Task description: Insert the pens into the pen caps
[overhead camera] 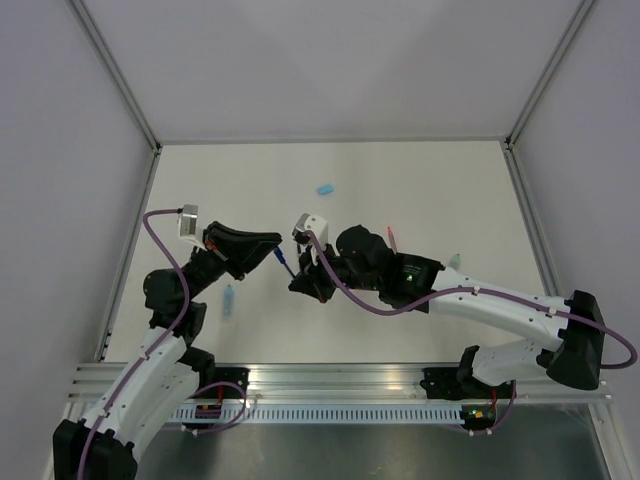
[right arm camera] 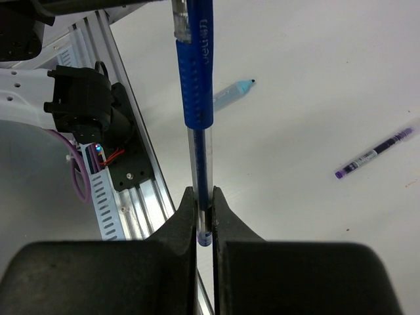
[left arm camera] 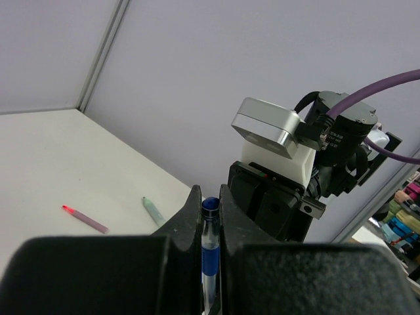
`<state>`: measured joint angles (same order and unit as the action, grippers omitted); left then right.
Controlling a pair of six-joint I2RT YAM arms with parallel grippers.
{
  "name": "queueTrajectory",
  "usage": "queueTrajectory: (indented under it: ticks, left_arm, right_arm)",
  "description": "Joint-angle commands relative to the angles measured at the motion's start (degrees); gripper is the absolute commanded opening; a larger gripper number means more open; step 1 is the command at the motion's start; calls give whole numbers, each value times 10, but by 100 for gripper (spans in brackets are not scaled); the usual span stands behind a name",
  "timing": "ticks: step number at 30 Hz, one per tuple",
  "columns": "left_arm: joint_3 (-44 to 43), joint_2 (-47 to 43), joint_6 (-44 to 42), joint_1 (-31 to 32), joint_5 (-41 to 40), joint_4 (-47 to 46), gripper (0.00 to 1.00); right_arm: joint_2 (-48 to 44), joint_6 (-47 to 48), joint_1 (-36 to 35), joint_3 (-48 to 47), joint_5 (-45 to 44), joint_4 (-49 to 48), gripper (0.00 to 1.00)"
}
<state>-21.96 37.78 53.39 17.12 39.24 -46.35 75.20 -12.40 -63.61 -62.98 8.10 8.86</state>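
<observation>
Table (overhead camera: pixel 400 190), white, walled on three sides, bearing the loose items below.

Left gripper (overhead camera: pixel 272 245): fingers pressed tight on one end of dark blue pen (overhead camera: pixel 283 262), whose tip shows just past the fingertips in its own wrist view.

Right gripper (overhead camera: pixel 298 284): likewise clamped, on the clear-barrelled other end of the same pen. The pen spans the gap between both tools, off the surface.

Pale blue marker (overhead camera: pixel 229 300): flat on the table beside the left arm, nearward of left gripper.

Pale green marker (overhead camera: pixel 455 260): just behind the right forearm, well apart from right gripper.

Pink pen (overhead camera: pixel 390 238): just behind the right wrist.

Purple-tipped pen (right arm camera: pixel 374 154): on the table below right gripper, off to one side.

Light blue cap (overhead camera: pixel 325 188): beyond both grippers, apart.
</observation>
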Motion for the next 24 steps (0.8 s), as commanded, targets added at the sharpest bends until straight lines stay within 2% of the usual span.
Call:
queueTrajectory:
  ticks: [1, 6, 11, 13, 15, 20, 21, 24]
  left_arm:
    - [40, 26, 2, 54, 148, 50, 2]
    - [59, 52, 3, 70, 136, 16, 2]
    - [38, 127, 89, 89, 150, -81, 2]
    - [6, 132, 61, 104, 139, -33, 2]
    - [-10, 122, 30, 132, 117, 25, 2]
    - [-26, 114, -1, 141, 69, 61, 2]
    - [-40, 115, -13, 141, 45, 73, 2]
    - [-82, 135, -32, 141, 13, 121, 2]
  right_arm:
    - [-23, 8, 41, -123, -98, -235, 0]
    - [-56, 5, 85, -123, -92, -235, 0]
    - [-71, 2, 91, -66, -95, -295, 0]
    - [-67, 7, 103, -61, -94, -293, 0]
    - [-62, -10, 131, -64, -50, -290, 0]
    - [-68, -36, 138, -24, 3, -264, 0]
    - [-66, -41, 138, -8, 33, -250, 0]
    - [-67, -60, 137, 25, 46, -214, 0]
